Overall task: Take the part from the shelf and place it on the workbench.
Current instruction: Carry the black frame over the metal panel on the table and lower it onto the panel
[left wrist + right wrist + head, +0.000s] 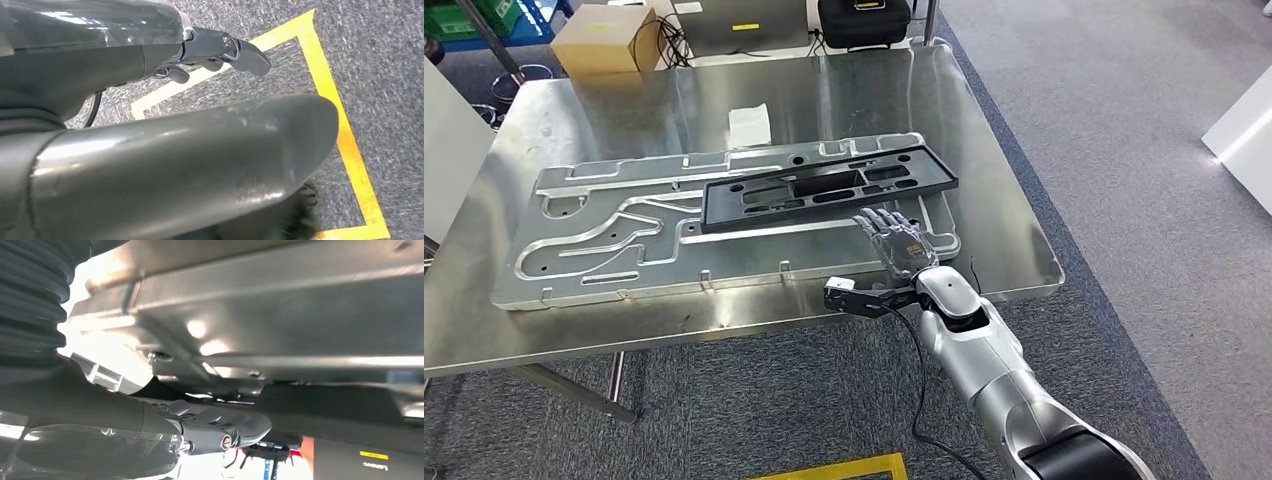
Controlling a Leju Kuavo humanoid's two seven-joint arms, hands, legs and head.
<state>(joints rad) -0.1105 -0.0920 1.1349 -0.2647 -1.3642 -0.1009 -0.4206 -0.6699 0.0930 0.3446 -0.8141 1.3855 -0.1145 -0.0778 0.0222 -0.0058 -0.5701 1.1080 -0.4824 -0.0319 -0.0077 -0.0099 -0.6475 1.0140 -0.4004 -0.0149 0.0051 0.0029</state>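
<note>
Lying flat on metal plate (604, 250): long black slotted part (829, 188); right robot hand (894, 240) fingers spread, empty.

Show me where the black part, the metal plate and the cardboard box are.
black part (824, 188), head view, its middle section.
metal plate (594, 255), head view, bare grooved area.
cardboard box (604, 42), head view, its top face.

Right arm (984, 350) extended forward from near right, wrist bent. Right hand (896, 243) held flat, palm down, fingers (876, 221) spread and pointed far-left, nothing gripped. Left hand (220, 52) hung low, fingers loosely curled, nothing held.
</note>
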